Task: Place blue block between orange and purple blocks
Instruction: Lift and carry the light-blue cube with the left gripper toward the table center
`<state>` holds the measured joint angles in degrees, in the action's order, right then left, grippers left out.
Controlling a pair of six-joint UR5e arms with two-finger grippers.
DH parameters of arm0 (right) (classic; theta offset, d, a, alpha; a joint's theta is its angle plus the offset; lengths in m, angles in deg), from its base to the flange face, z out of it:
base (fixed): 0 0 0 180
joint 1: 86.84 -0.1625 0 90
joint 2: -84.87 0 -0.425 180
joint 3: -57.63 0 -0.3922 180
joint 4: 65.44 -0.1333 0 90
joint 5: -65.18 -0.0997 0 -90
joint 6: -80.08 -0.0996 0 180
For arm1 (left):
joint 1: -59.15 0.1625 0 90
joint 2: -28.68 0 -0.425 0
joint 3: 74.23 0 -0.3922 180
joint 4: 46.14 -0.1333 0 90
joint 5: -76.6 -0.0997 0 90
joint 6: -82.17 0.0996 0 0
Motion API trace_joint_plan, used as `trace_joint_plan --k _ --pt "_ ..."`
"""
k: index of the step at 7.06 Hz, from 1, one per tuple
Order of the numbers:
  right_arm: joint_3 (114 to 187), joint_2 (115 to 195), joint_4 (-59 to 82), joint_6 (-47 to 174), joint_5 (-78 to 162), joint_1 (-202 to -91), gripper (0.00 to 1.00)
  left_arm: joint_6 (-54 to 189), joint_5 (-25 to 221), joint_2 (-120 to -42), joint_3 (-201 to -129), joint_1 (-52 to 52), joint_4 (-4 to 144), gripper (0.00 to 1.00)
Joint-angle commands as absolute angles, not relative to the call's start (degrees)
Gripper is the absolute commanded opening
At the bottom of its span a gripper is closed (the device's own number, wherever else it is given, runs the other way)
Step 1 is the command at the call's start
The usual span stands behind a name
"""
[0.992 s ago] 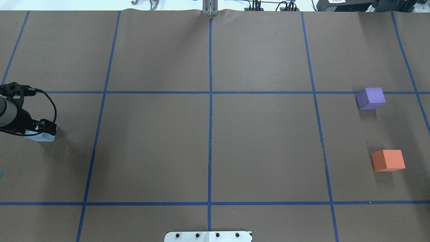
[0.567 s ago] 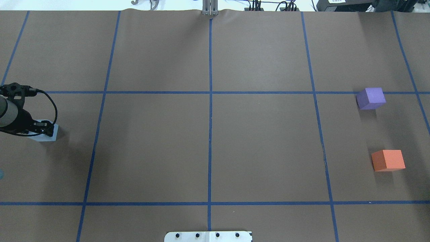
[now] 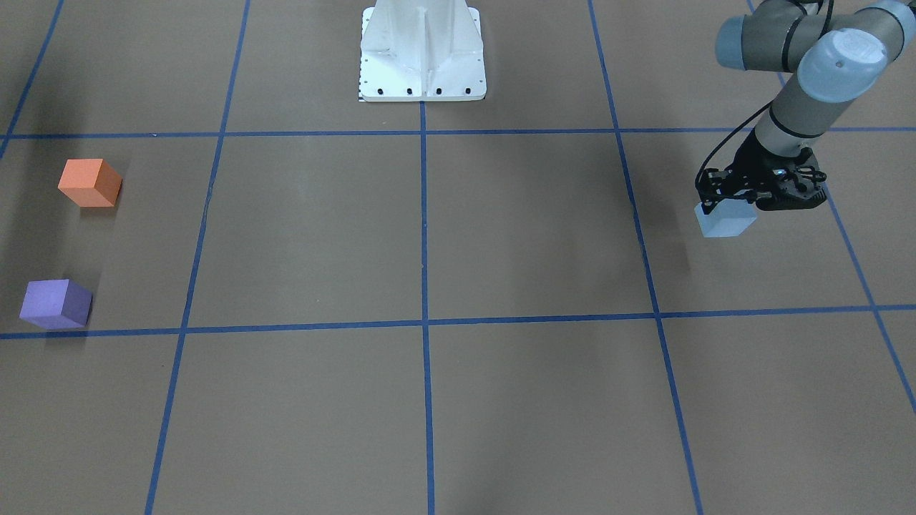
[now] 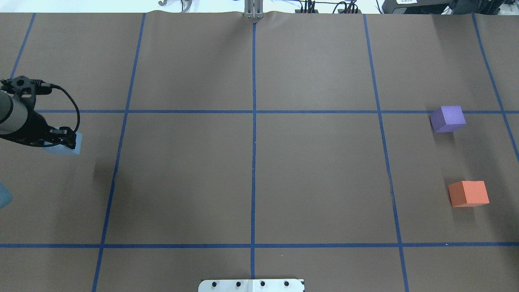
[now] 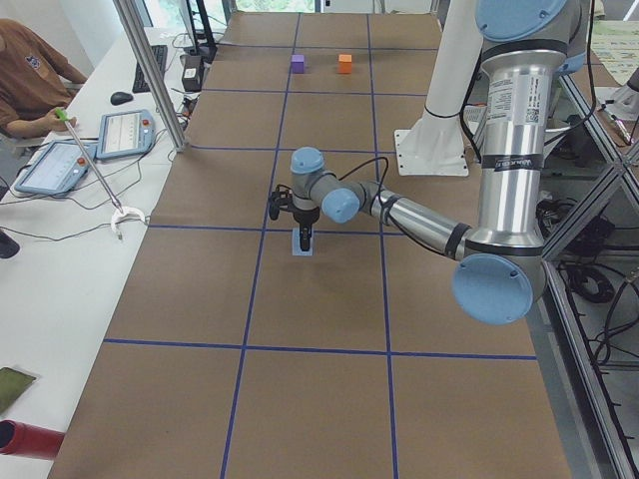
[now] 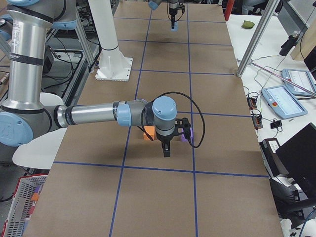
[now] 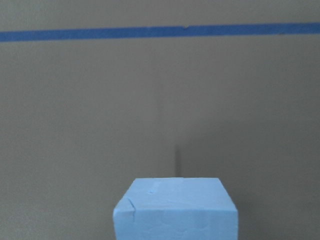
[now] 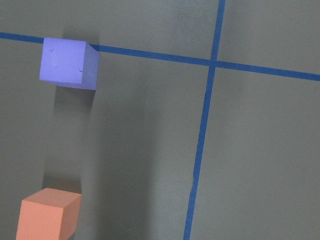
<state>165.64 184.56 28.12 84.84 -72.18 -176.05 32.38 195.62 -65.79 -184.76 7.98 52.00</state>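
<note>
Here, the left gripper (image 3: 733, 206) clamps the blue block (image 3: 723, 224) just off the table (image 3: 501, 236), well apart from the orange block (image 3: 89, 182) and purple block (image 3: 55, 304); carry it level and lower it squarely between those 2, clear of the right gripper (image 6: 167, 151), whose state I cannot tell.

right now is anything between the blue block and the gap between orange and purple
Nothing visible. Left gripper holds the blue block; only taped table lies before the orange block and purple block. The right gripper hangs beyond them.
</note>
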Motion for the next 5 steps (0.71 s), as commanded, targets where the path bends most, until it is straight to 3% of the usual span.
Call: trace_joint_plan --k 1,3,5 --pt "164.2 184.6 27.6 85.0 -72.8 -176.0 1.00 30.4 197.4 -79.8 -186.9 8.2 37.5 0.00" --pt "164.2 184.3 27.5 84.7 -72.9 -176.0 1.00 21.6 198.3 -89.6 -185.5 14.0 36.5 0.00" --pt "164.2 183.7 27.5 84.7 -72.9 -176.0 1.00 15.5 195.5 -102.7 -176.8 19.6 35.3 0.00"
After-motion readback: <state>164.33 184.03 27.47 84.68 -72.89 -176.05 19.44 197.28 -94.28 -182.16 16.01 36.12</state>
